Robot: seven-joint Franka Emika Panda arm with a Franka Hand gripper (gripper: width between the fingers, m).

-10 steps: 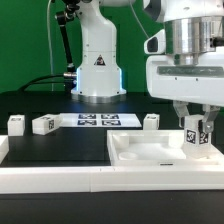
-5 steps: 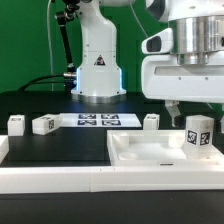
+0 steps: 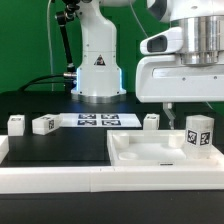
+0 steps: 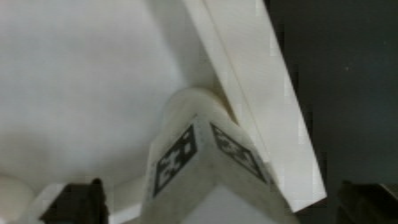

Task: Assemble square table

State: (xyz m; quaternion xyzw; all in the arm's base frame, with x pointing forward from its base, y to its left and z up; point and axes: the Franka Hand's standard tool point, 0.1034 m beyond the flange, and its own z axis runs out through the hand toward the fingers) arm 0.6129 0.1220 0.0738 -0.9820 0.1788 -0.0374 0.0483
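The white square slab (image 3: 150, 152) lies at the exterior view's right, and it shows in the wrist view (image 4: 89, 90). One white tagged leg (image 3: 199, 133) stands upright on its right corner. My gripper (image 3: 195, 108) hangs open just above that leg, clear of it. In the wrist view the leg (image 4: 205, 150) sits between my spread fingers (image 4: 80, 200), touching neither, with my gripper (image 4: 222, 205) centred over it. Three more legs rest on the black table: two at the left (image 3: 16, 123) (image 3: 44, 125), and one behind the slab (image 3: 151, 121).
The marker board (image 3: 100, 121) lies flat at the back middle. The arm's white base (image 3: 98, 65) stands behind it. A long white rail (image 3: 60, 180) edges the front of the black work surface.
My gripper has let go of the leg on the slab's right corner. The leg stays standing where it was.
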